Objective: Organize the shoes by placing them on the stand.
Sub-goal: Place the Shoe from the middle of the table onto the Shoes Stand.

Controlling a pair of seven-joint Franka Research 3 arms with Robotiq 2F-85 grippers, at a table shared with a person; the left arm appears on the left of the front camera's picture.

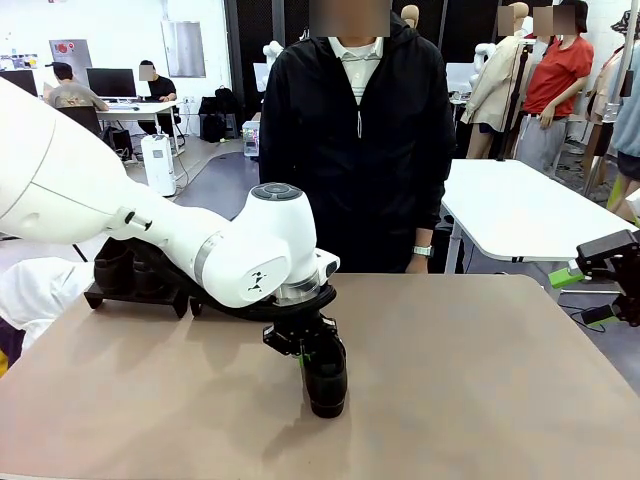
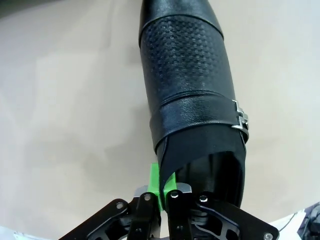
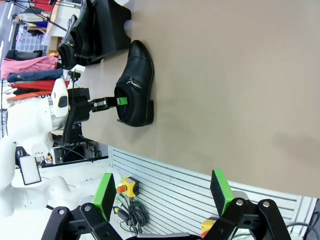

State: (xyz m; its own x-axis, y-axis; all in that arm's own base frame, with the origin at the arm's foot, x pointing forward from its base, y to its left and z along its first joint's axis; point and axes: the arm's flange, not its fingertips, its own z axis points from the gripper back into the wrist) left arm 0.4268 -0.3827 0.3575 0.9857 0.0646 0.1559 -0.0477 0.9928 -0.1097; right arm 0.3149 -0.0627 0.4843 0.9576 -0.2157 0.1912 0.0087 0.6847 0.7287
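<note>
Landmark: the shoe (image 1: 325,378) lying alone on the tan table (image 1: 480,390); you read every place below from it.
Shoe: black, glossy, dotted texture over the toe, a strap with a small metal buckle (image 2: 241,120) on one side. It sits sole-down on the table; your left wrist view has its toe pointing away from the camera.
Left gripper (image 1: 305,348): directly over the shoe's heel end. Your left wrist view shows the fingers pressed together on the rim of the opening, one green pad (image 2: 159,184) outside the collar, the other finger inside. It is pinching the shoe (image 2: 192,95).
Right gripper (image 3: 162,187): well away from the shoe, off the table's edge. Its green pads stand spread wide with nothing between them.
Stand (image 1: 140,290): black, far left of the shoe, partly hidden by the left arm. Other black shoes (image 3: 80,32) rest on it; you cannot count them surely.
Person (image 1: 360,140): standing beyond the shoe at the far edge, dark jacket, watch on one wrist.
</note>
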